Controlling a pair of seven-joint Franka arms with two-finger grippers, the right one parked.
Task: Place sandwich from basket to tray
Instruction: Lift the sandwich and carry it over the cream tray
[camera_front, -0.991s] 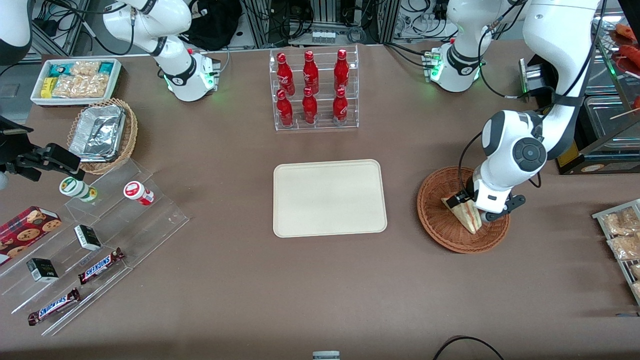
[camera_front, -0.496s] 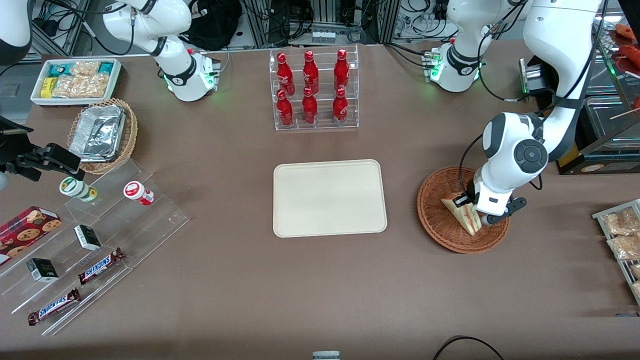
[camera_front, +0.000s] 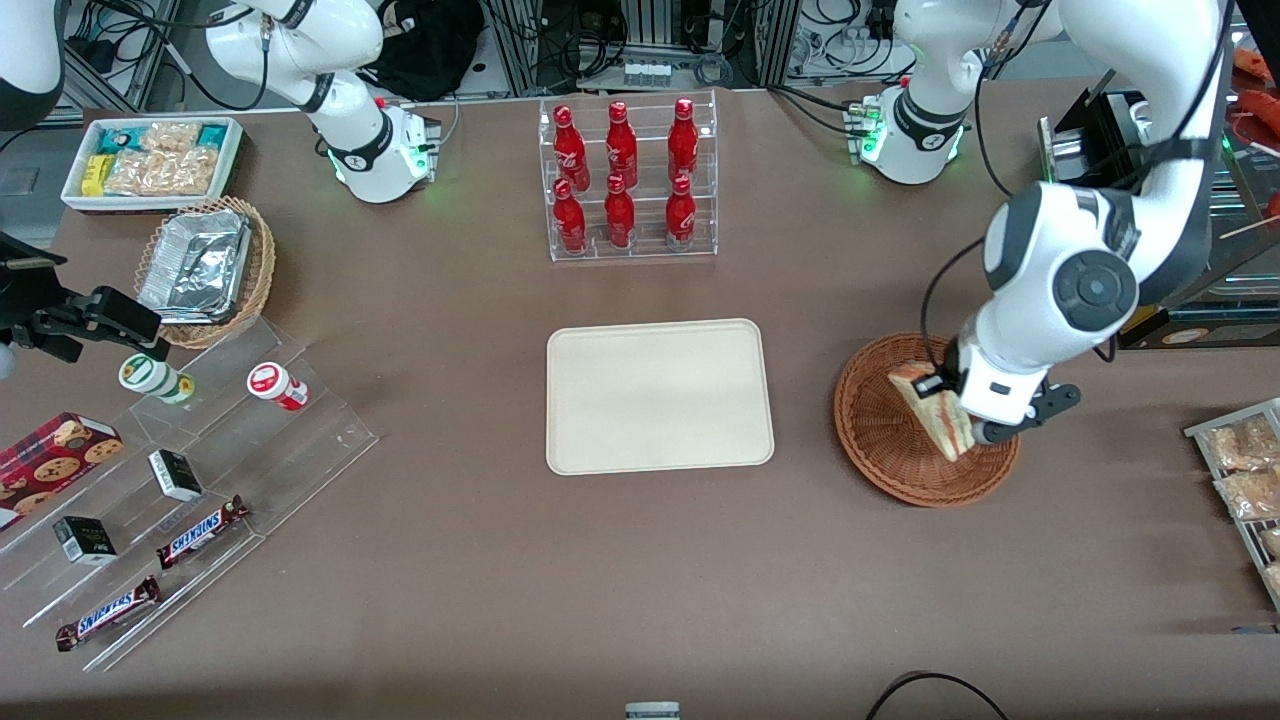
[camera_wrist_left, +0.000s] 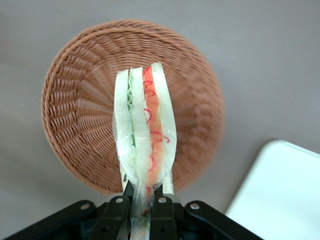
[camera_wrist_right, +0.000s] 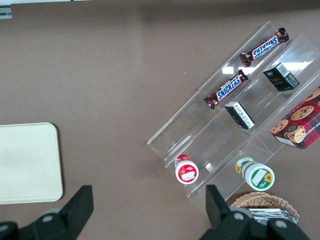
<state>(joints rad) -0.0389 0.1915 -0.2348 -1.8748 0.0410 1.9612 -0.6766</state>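
Observation:
The sandwich (camera_front: 932, 411), a pale bread wedge with red-orange and green filling, hangs a little above the reddish-brown wicker basket (camera_front: 885, 440). My left gripper (camera_front: 958, 412) is shut on its narrow end. In the left wrist view the sandwich (camera_wrist_left: 145, 130) stands out from between the two black fingers (camera_wrist_left: 116, 210), its cut edge facing the camera, with the basket (camera_wrist_left: 80, 100) below it. The cream tray (camera_front: 658, 396) lies flat at the table's middle, bare, beside the basket toward the parked arm's end. A corner of the tray (camera_wrist_left: 285, 190) shows in the left wrist view, and the tray (camera_wrist_right: 27, 162) also appears in the right wrist view.
A clear rack of red bottles (camera_front: 625, 180) stands farther from the front camera than the tray. Clear stepped racks with snack bars and jars (camera_front: 190, 480) lie toward the parked arm's end, near a tan basket holding a foil container (camera_front: 200, 268). Packets on a rack (camera_front: 1245, 470) sit near the working arm's table edge.
The left arm has risen, lifting the sandwich off the basket's floor; the wedge now hangs above the basket, still gripped.

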